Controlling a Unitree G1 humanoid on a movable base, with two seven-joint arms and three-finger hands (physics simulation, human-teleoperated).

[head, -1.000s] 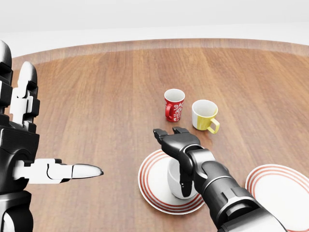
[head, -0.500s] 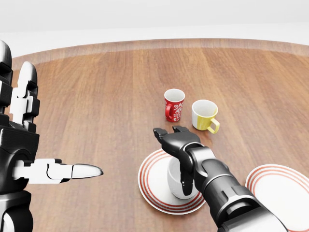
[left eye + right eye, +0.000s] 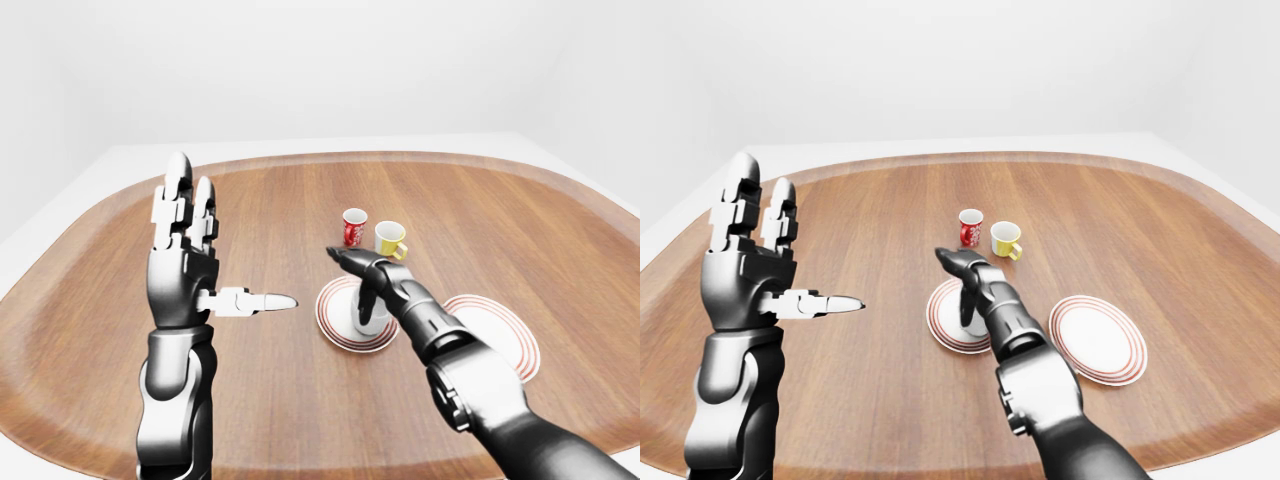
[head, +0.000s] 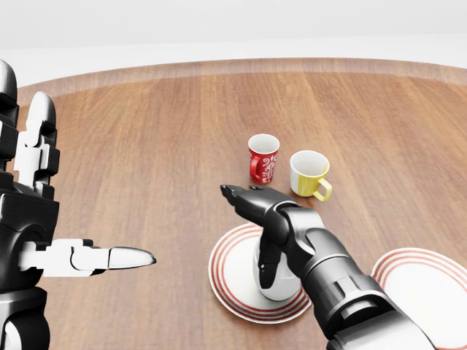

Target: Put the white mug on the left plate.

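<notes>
The right hand [image 4: 252, 208] has its fingers spread apart: two reach toward the upper left of the head view over the wood, and one finger [image 4: 267, 264] hangs down along the left side of the white mug [image 4: 279, 281]. Nothing is clamped in it. The mug stands upright on the left plate [image 4: 228, 273], low and centre in the head view, partly hidden by the right forearm.

The left hand [image 3: 185, 262] is raised at the left of the left-eye view, its two upper fingers pointing up and its thumb [image 3: 255, 301] sticking out to the right, holding nothing.

The right plate [image 3: 1095, 338] lies bare at the lower right. Above the plates stand a red mug [image 4: 263, 158] and, just to its right, a yellow mug [image 4: 310, 174], all on the round wooden table [image 4: 146, 146].
</notes>
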